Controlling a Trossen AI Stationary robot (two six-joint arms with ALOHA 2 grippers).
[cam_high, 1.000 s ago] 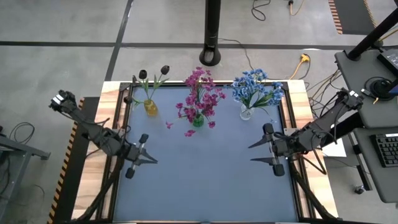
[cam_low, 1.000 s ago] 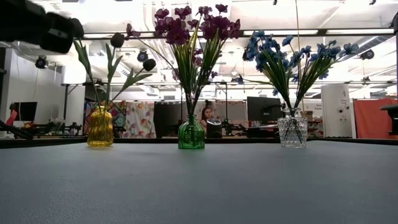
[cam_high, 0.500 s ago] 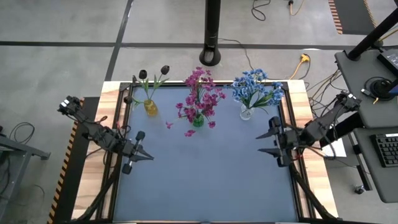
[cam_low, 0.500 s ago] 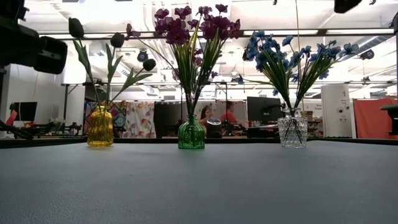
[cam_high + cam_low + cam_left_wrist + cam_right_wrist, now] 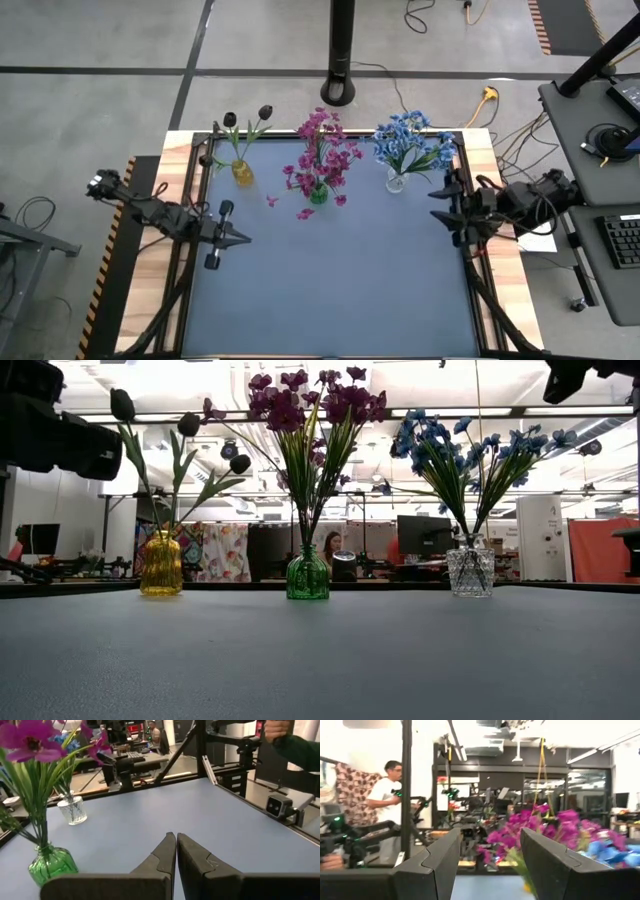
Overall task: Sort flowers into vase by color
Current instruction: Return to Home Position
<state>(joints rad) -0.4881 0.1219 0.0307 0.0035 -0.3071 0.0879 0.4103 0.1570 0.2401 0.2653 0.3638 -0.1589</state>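
Well, I count three vases in a row along the far side of my table, well apart from one another: a yellow vase (image 5: pixel 242 174), a green vase (image 5: pixel 318 195) in the middle and a clear vase (image 5: pixel 396 182). The yellow vase holds the dark tulips (image 5: pixel 188 424); the low view shows three buds on leafy green stems. The green vase holds the magenta flowers (image 5: pixel 322 150) and the clear vase the blue flowers (image 5: pixel 408 140). Both bunches are too tangled for me to count the sprigs. Every vase stands upright.

I have two arms. My left gripper (image 5: pixel 240 240) hangs over the left side of the mat, nearer than the yellow vase, its fingers pressed together with nothing between them. My right gripper (image 5: pixel 438 204) is at the mat's right edge, near the clear vase, its fingers partly open and empty.

The mat (image 5: pixel 330 290) is one flat blue-grey sheet in a black frame, with a wooden border (image 5: pixel 482 150) on either side. Around it is grey concrete floor; one black pole (image 5: pixel 343 40) rises beyond the far edge, and a keyboard (image 5: pixel 622 240) lies on a desk off to the right. The room behind is an open workshop with ceiling lights, dark monitors (image 5: pixel 425 535) and patterned cloth (image 5: pixel 222 550). One person (image 5: pixel 330 545) shows behind the green vase, and a person in a white shirt (image 5: pixel 387 795) shows in my right wrist view.
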